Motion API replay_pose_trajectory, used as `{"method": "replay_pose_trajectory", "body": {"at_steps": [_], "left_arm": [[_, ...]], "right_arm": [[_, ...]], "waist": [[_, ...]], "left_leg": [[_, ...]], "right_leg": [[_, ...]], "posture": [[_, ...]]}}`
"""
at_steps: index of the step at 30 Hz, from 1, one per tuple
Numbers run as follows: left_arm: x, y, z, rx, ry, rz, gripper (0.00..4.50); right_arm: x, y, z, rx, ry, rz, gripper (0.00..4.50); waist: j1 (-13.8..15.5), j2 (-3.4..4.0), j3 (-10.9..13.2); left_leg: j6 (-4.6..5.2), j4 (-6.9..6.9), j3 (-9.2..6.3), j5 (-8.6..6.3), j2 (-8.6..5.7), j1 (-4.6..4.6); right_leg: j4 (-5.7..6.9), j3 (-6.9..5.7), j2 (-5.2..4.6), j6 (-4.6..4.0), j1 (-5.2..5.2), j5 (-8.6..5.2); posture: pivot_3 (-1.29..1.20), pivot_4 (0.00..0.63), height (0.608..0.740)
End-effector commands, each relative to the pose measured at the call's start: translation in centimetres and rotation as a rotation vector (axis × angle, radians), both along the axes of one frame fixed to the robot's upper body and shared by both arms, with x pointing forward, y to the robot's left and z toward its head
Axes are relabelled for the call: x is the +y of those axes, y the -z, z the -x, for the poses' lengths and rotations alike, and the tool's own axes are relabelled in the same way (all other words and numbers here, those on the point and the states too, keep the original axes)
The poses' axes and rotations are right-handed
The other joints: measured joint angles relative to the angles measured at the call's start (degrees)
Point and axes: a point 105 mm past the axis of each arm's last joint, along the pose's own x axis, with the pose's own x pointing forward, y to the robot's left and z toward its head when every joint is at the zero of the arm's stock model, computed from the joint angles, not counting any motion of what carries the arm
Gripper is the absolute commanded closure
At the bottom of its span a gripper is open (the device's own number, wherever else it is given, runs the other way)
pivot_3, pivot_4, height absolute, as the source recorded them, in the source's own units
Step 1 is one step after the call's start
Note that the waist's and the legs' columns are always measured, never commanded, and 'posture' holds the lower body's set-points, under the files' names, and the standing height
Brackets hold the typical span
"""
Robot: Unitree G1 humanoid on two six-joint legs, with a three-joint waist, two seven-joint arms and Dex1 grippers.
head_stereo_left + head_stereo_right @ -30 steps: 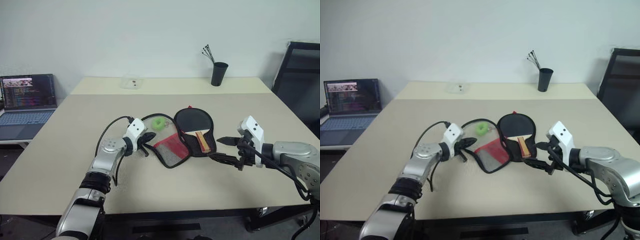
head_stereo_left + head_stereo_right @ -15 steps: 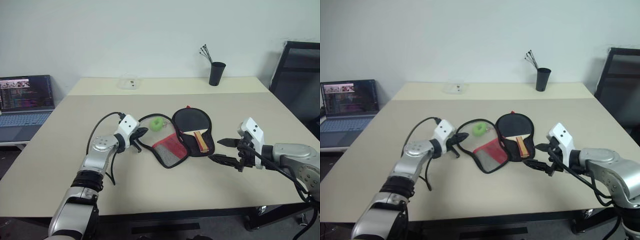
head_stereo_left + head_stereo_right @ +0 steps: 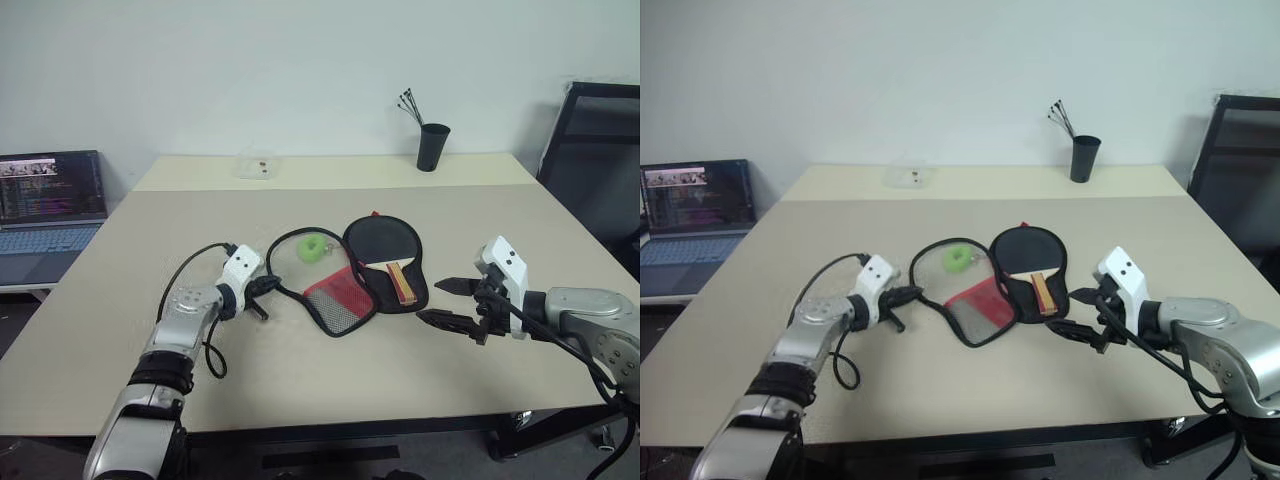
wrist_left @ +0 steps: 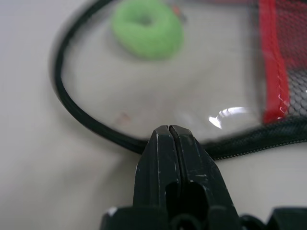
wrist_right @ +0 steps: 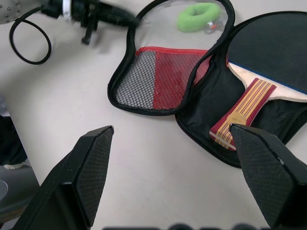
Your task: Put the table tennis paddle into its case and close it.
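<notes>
The case point(image 3: 360, 275) lies unzipped and spread flat near the centre of the left eye view, on the beige table point(image 3: 300, 370). Its right half holds the table tennis paddle point(image 3: 385, 250), black face up, with the striped wooden handle pointing toward the lower right of the frame. The left half is the flap, with a clear window above a red and grey mesh panel; under the window, just left of the paddle's head, lies the lime-green ring tag point(image 3: 316, 248). In the left wrist view the left gripper point(image 4: 169, 136) has its two black fingers pressed fully together, their tips at the flap's black zip edge; whether they pinch it cannot be told. At the right of the frame, the right gripper point(image 3: 448, 303) hangs with its fingers spread wide and empty, just right of the case. At the upper middle of the frame a black cup point(image 3: 432, 147) holds thin black sticks, and an open laptop point(image 3: 50, 205) sits at the left edge.
</notes>
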Motion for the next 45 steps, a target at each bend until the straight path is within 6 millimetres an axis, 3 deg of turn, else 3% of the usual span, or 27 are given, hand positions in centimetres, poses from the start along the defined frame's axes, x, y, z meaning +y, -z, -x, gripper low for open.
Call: {"method": "replay_pose_trajectory", "body": {"at_steps": [1, 9, 16, 26, 33, 45], "left_arm": [[-0.1, -0.8, 0.6, 0.011, 0.04, -0.019, 4.46], [0.1, -1.9, 1.9, 0.043, 0.071, -0.017, 4.46], [-0.5, -1.4, 3.2, 0.11, 0.1, 0.032, 4.46], [-1.2, -0.8, 1.5, 0.038, 0.016, 0.02, 4.46], [-3.3, -1.1, 0.2, -0.028, 0.035, 0.061, 4.46], [-9.4, -6.8, -1.5, -0.218, 0.18, 0.141, 4.46]], "right_arm": [[0.4, -1.1, 0.4, -0.056, -0.027, -0.001, 0.24], [0.4, -1.1, 0.4, -0.056, -0.021, -0.002, 0.24], [0.4, -1.0, 0.3, -0.057, -0.026, -0.002, 0.24], [0.6, -1.0, 0.2, -0.058, -0.033, -0.003, 0.24], [0.7, -1.0, 0.2, -0.06, -0.031, -0.003, 0.24], [-0.3, -1.2, 0.2, -0.061, 0.0, 0.009, 0.24]], "waist": [[0.03, 0.0, 0.0], [-0.02, 0.0, 0.0], [0.02, 0.0, 0.0], [0.05, 0.0, 0.0], [0.14, -0.01, 0.0], [0.14, -0.02, 0.01]], "left_leg": [[0.0, 0.0, 0.0, 0.0, -0.01, 0.0], [0.0, -0.01, 0.02, 0.0, 0.0, -0.02], [0.0, -0.01, 0.01, 0.0, 0.0, -0.02], [0.0, -0.01, 0.01, 0.0, -0.01, -0.03], [0.0, 0.01, 0.02, 0.0, -0.04, -0.05], [0.0, 0.01, 0.03, 0.0, -0.06, -0.07]], "right_leg": [[0.01, 0.01, 0.0, 0.0, 0.0, 0.0], [0.0, 0.04, -0.01, 0.0, -0.05, 0.0], [0.01, 0.04, -0.01, 0.0, -0.05, 0.0], [0.01, 0.05, -0.02, 0.0, -0.06, 0.0], [0.0, 0.05, -0.04, 0.0, -0.05, 0.0], [0.0, 0.04, -0.02, 0.01, -0.05, 0.0]], "posture": [[0.0, 0.15, 0.74], [0.0, 0.15, 0.74], [0.0, 0.15, 0.74], [0.0, 0.15, 0.74], [0.0, 0.15, 0.74], [0.0, 0.15, 0.74]]}}
